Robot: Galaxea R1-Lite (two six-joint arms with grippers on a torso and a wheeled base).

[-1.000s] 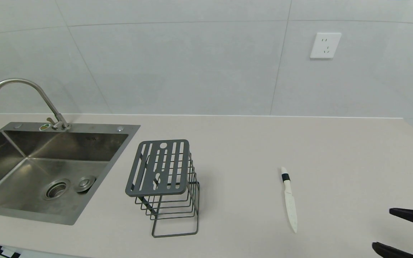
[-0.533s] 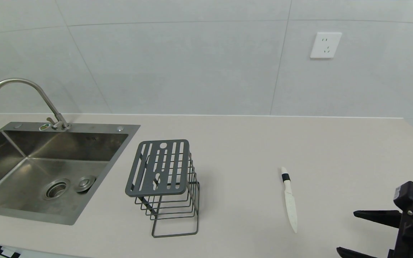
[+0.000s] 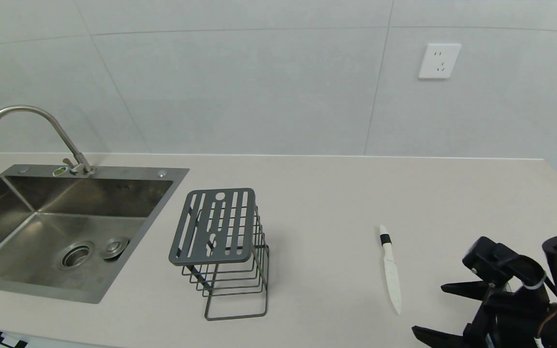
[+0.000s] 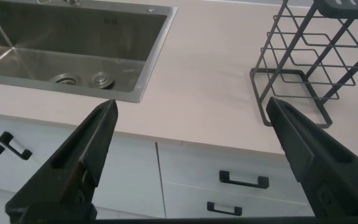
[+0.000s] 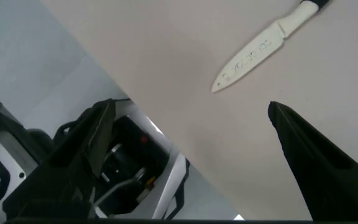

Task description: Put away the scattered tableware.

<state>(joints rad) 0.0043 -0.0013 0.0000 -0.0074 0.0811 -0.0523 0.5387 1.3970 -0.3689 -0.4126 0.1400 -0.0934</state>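
The right gripper hangs low over the counter with its two black fingers spread wide and nothing between them; just ahead of its fingertips, apart from them, lies the white knife, flat on the counter, blade tip nearest the gripper and the black-banded handle pointing away toward the wall; in the right wrist view the blade lies ahead of the gap between the fingers. Farther out on the gripper's left stands the dark wire rack with its slotted top; beyond that, the steel sink and its curved faucet. The left gripper is also spread wide and holds nothing; it sits off the counter's front edge above the drawer fronts, with the rack's base and the sink ahead of it.
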